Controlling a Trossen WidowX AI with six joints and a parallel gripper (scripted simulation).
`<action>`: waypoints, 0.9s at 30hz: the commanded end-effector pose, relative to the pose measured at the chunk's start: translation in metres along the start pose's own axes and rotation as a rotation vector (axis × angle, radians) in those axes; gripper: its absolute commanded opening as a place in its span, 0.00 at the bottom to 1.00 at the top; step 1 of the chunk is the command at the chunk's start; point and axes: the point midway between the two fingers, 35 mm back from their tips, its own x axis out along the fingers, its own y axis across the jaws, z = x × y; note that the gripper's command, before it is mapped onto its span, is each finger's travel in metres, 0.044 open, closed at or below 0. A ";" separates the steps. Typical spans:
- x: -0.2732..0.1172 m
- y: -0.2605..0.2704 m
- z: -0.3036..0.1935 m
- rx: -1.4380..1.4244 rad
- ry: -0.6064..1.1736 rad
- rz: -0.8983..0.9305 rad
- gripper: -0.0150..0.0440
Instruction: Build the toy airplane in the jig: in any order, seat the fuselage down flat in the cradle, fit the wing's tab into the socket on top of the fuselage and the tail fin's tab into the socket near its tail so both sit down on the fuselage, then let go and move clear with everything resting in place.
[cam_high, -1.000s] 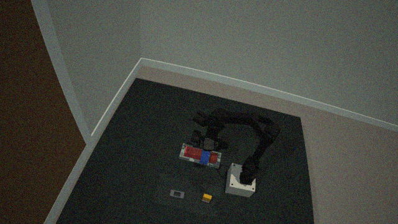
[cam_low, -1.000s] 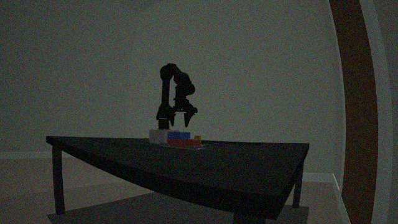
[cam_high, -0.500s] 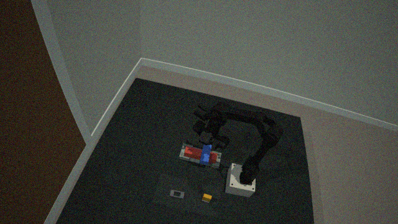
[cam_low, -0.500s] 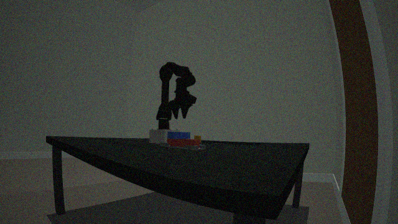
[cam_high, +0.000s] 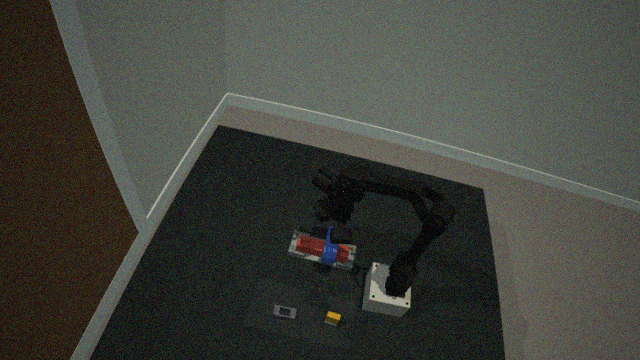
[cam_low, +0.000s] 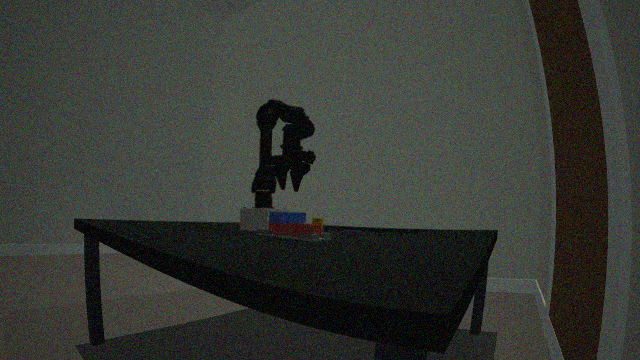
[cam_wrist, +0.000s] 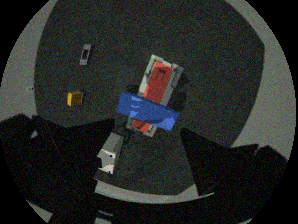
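Observation:
The red fuselage (cam_high: 310, 244) (cam_low: 296, 230) (cam_wrist: 159, 82) lies lengthwise in the pale grey jig (cam_high: 305, 256) (cam_low: 326, 236) (cam_wrist: 145, 82) and looks level. The blue wing (cam_high: 329, 253) (cam_low: 287, 217) (cam_wrist: 146, 111) lies across its top, roughly square to it, with no gap visible in the exterior view; its tab is hidden. The yellow tail fin (cam_high: 333, 317) (cam_low: 317, 221) (cam_wrist: 74, 98) stands on the table apart from the jig. My gripper (cam_low: 289, 190) (cam_wrist: 148, 127) is open and empty, well above the wing and touching nothing.
A small grey holder (cam_high: 276, 311) (cam_wrist: 88, 47) with a dark slot lies on the table beyond the tail fin. The arm's white base block (cam_high: 387, 302) (cam_low: 254, 219) stands near the jig's wing end. The dark table (cam_high: 200, 200) (cam_low: 400, 265) has edges all round.

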 end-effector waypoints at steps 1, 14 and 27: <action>0.000 0.000 0.000 0.322 0.003 -0.002 1.00; -0.001 0.053 0.024 0.322 -0.001 0.004 1.00; 0.000 0.209 0.021 0.322 0.002 0.018 1.00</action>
